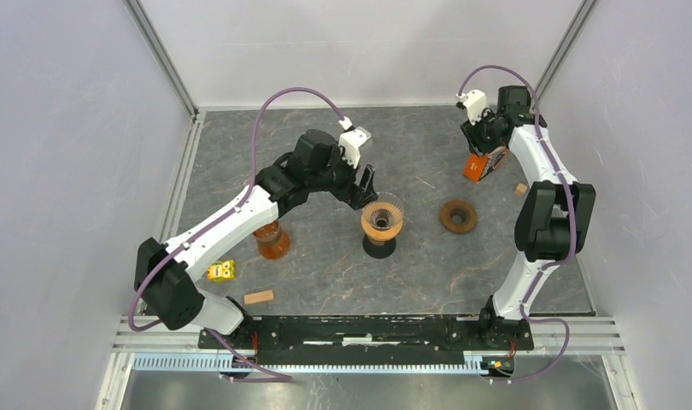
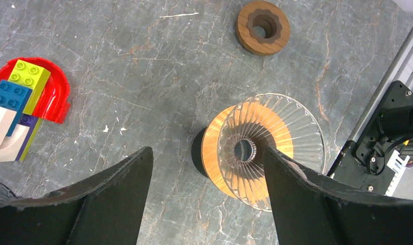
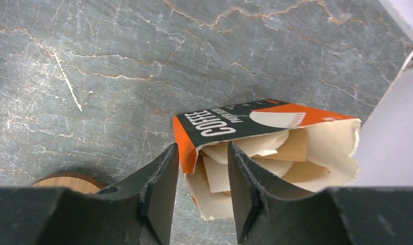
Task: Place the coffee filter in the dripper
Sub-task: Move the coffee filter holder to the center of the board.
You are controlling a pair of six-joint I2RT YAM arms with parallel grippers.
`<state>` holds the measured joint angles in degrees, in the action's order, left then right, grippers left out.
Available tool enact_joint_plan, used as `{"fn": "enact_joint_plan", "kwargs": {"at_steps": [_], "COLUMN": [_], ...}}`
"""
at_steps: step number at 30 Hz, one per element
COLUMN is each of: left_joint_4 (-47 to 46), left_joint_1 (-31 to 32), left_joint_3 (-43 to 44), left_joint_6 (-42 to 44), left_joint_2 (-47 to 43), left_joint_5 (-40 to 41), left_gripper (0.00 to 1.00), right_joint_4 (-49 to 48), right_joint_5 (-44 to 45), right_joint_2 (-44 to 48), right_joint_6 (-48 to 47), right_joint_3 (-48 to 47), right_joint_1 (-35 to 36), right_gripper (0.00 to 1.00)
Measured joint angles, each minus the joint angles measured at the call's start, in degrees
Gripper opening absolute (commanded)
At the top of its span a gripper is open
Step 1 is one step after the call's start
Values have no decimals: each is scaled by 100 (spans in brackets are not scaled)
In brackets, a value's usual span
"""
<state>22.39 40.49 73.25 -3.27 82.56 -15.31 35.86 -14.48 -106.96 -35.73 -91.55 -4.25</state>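
Note:
The dripper (image 1: 383, 218), a ribbed glass cone on a wooden collar and black base, stands mid-table. My left gripper (image 1: 366, 184) hovers just behind it, open wide. In the left wrist view the dripper (image 2: 268, 148) sits by the right finger (image 2: 316, 199), and nothing lies between the jaws of the left gripper (image 2: 207, 153). An orange-and-black filter box (image 3: 235, 122) stands torn open at the back right, with pale coffee filters (image 3: 217, 171) showing inside. My right gripper (image 3: 202, 148) straddles the box's orange side wall and a filter edge. Its jaws stand narrowly apart, and table shows beside the left one.
A wooden ring (image 1: 458, 216) lies right of the dripper. An orange cup (image 1: 272, 239) stands under my left arm, with a yellow toy (image 1: 221, 271) and a wooden block (image 1: 259, 296) nearer the front. Lego bricks on a red piece (image 2: 26, 97). A small wooden cube (image 1: 520, 189) sits by the right arm.

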Motion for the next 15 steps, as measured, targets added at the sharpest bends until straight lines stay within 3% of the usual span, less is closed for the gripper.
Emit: {"fn": "enact_joint_plan", "kwargs": {"at_steps": [5,11,15], "left_joint_4": [90,173,219], "left_joint_1": [-44,-96,-177], "left_joint_3": [33,96,197], "left_joint_6": [0,0,-2], "left_joint_2": [0,0,0], "left_joint_5": [2,7,7], "left_gripper": [86,86,86], "right_joint_4": [122,258,476], "right_joint_5": [-90,-404,-748], "right_joint_2": [-122,-122,-37], "right_joint_6": [-52,-201,-522], "right_joint_3": [11,11,103], "right_joint_1": [0,0,0], "right_gripper": [30,1,0]}}
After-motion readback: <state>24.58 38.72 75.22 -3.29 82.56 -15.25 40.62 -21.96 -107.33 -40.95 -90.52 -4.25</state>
